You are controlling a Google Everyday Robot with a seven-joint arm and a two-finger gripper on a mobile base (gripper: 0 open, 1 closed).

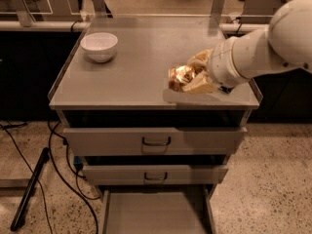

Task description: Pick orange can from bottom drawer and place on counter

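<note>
Camera view:

1. Shows the pincer [194, 76] clenched on the orange can [180, 77], with one pale finger [201, 58] over the top of it and another beneath.
2. Holds that can over the front right part of the surface [122, 77], near the front edge. Cannot tell whether touching or just above, though a dim reflection lies right under it.
3. Reaches in from the right on a thick white arm [263, 45], crossing the right rim of the surface.
4. Farther out, at the back left corner of the surface: a white bowl [99, 45], upright and well apart from the can.
5. Below the surface: two grey drawers with dark loop handles, the upper drawer [117, 141] and the middle drawer [117, 175], each with a dark gap above.
6. Lowest of all: the bottom drawer [156, 213], pulled out farthest, flat grey floor in view, cut off by the lower edge of the frame.
7. At the left, on the speckled floor [273, 179]: dark cables [56, 165] beside the cabinet.
</note>
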